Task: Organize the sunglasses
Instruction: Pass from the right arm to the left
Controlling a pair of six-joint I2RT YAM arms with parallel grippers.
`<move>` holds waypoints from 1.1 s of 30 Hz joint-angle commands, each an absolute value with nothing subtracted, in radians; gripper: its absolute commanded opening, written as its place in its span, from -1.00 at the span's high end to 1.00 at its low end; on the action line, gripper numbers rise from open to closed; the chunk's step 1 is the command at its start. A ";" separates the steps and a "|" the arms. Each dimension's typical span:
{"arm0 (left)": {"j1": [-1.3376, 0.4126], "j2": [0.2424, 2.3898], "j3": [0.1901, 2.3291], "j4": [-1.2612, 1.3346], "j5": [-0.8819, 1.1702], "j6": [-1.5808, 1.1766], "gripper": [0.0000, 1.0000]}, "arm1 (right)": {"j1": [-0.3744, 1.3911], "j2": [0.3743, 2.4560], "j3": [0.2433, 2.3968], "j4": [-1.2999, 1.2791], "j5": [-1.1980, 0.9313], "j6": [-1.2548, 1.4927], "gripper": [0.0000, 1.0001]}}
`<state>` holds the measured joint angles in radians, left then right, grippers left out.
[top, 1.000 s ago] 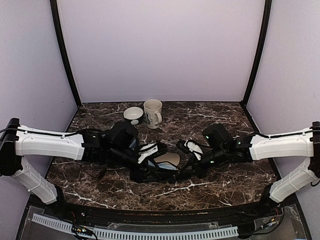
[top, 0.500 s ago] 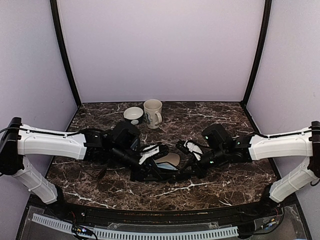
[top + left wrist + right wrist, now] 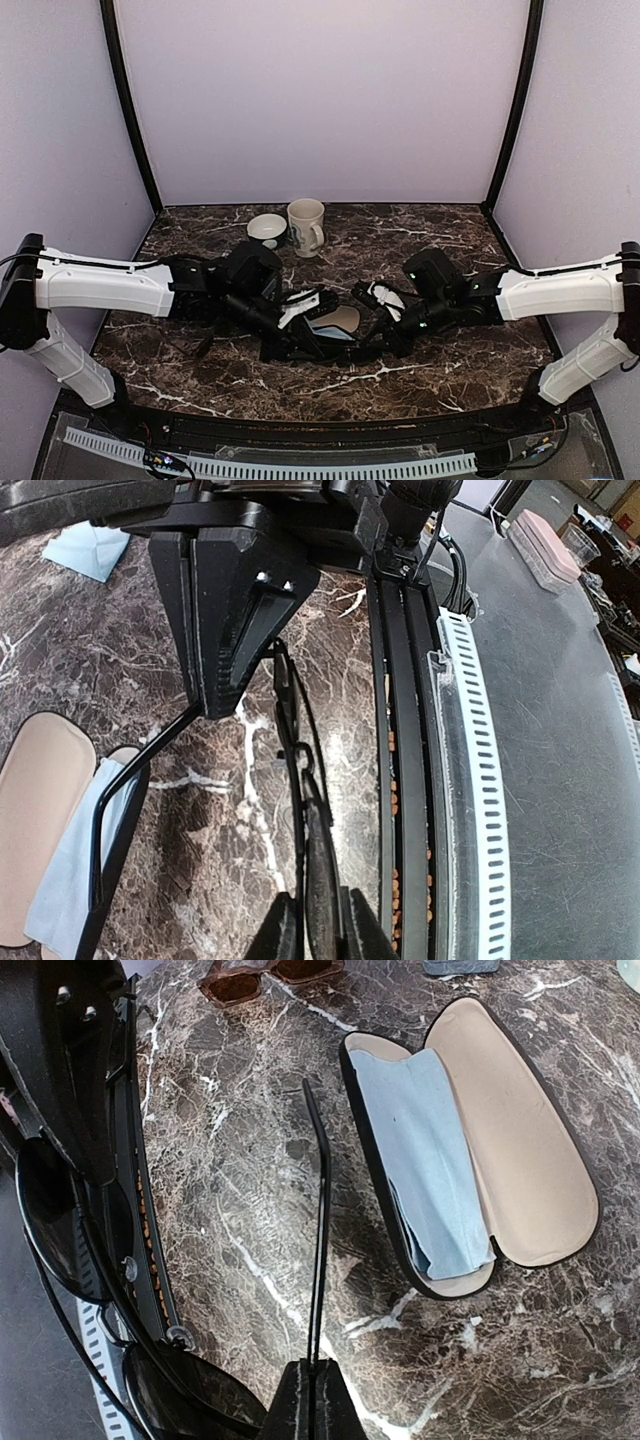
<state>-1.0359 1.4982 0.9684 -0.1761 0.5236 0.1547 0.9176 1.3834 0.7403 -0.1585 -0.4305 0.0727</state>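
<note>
Black sunglasses (image 3: 321, 1210) span both arms — my right end effector (image 3: 312, 1385) clamps a temple, left end effector (image 3: 318, 930) the frame; open case (image 3: 520, 1130) just beside.

Right gripper (image 3: 310, 1375) pinches black sunglasses (image 3: 60, 1220) by one arm.
An open case (image 3: 520, 1130) lies beside; brownish glasses (image 3: 240, 982), probably, at top.
</note>
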 commanded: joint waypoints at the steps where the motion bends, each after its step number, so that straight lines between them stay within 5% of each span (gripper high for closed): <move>1: -1.032 1.500 1.004 -0.208 0.558 0.172 0.79 | 0.927 1.395 0.752 -0.119 -0.457 0.088 1.00; 20: -1.032 1.505 1.009 -0.251 0.574 0.210 0.86 | 0.908 1.380 0.742 -0.060 -0.483 0.172 0.40; 26: -1.032 1.496 1.002 -0.243 0.571 0.207 0.87 | 0.825 1.366 0.711 -0.014 -0.504 0.341 -0.31; 33: -1.032 1.493 1.003 -0.237 0.568 0.208 0.87 | 0.765 1.357 0.606 0.196 -0.720 0.554 -0.69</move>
